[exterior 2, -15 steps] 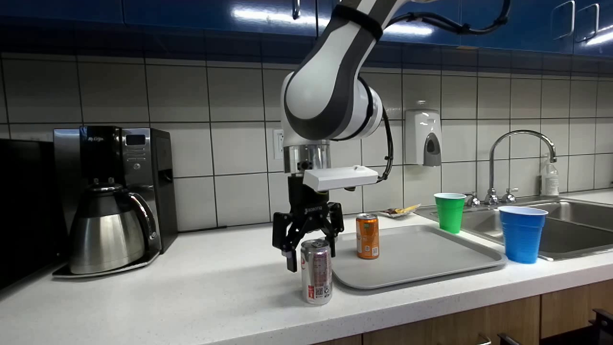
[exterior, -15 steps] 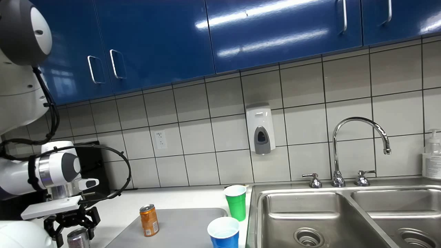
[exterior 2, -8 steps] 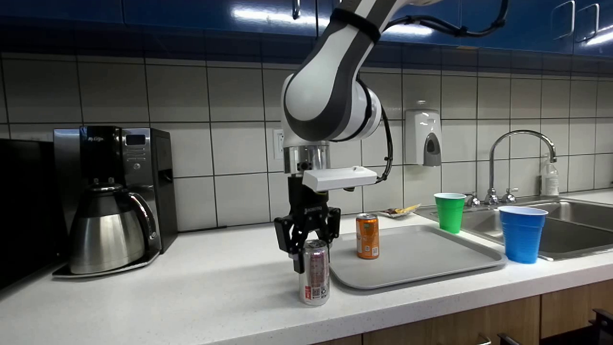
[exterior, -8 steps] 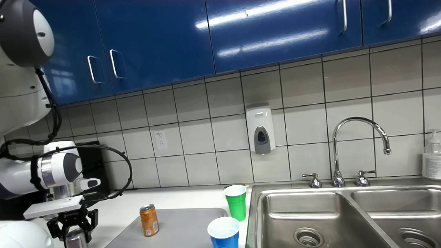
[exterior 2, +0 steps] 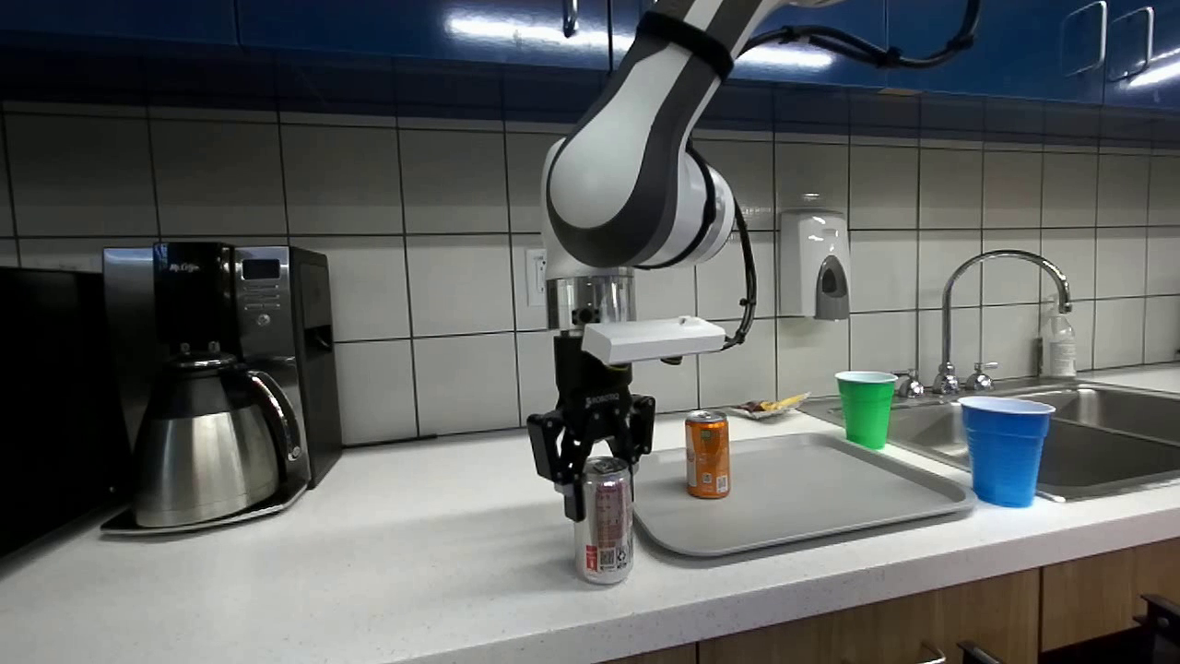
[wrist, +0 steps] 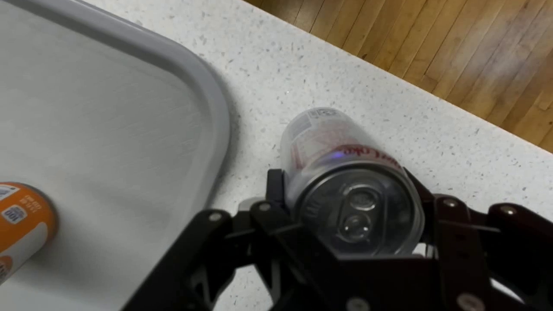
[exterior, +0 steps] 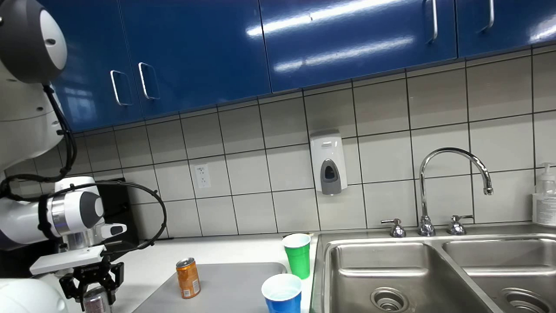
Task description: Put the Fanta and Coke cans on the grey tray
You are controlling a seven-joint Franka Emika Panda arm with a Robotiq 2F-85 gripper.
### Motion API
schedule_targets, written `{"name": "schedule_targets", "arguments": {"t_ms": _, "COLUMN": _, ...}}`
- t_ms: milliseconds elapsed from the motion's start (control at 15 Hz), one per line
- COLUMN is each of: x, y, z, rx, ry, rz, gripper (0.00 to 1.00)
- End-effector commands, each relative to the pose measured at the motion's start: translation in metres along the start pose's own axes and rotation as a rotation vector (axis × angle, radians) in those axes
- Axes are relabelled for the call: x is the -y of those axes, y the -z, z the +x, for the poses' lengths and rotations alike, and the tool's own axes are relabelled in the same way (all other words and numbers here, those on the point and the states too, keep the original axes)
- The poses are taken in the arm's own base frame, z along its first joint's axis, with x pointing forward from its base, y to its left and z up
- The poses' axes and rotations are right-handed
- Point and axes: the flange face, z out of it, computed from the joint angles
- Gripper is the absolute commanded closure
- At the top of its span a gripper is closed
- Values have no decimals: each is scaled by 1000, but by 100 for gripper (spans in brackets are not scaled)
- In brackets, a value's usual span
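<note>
1. The Coke can [exterior 2: 608, 539] is clamped in the claw [exterior 2: 603, 489], gripped from both sides near its top. It is held upright just beside the grey tray [exterior 2: 830, 498]; whether its base is touching the surface [exterior 2: 415, 553] cannot be told.
2. The lower part of the Coke can [exterior: 96, 303] is cut off by the bottom edge in an exterior view.
3. In the wrist view, the lid of the Coke can is seen from above, its rim partly covered by the claw. Red lettering is turned upside down, with "Coke" just readable.
4. The orange can [exterior 2: 707, 456] is stood upright on the grey tray. In the wrist view it is cut off by the left edge, and its brand name cannot be read.
5. Only one corner of the grey tray is shown in the wrist view.
6. The blue cup [exterior: 284, 301], placed just beside the grey tray, is cut off at its base in an exterior view. The green cup [exterior 2: 867, 412] is set behind it, near the sink [exterior: 386, 261].
7. A small, partly yellow thing [exterior 2: 784, 404] behind the grey tray is hard to make out. In an exterior view, a black object [exterior 2: 51, 415] beside the coffee maker [exterior 2: 263, 346] is cut off by the left edge.
</note>
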Motion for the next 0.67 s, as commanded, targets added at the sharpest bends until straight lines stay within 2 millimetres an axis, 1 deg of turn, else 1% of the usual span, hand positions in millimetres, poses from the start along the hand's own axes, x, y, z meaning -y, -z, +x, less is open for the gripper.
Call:
{"name": "schedule_targets", "arguments": {"t_ms": 0, "x": -1, "y": 24, "z": -2, "rx": -37, "ry": 7, "rz": -21, "gripper": 62}}
{"name": "schedule_targets", "arguments": {"t_ms": 200, "x": -3, "y": 36, "z": -3, "rx": -58, "ry": 3, "rz": -27, "gripper": 62}}
{"name": "schedule_targets", "arguments": {"t_ms": 600, "x": -21, "y": 51, "z": -8, "rx": -88, "ry": -29, "rz": -44, "gripper": 62}}
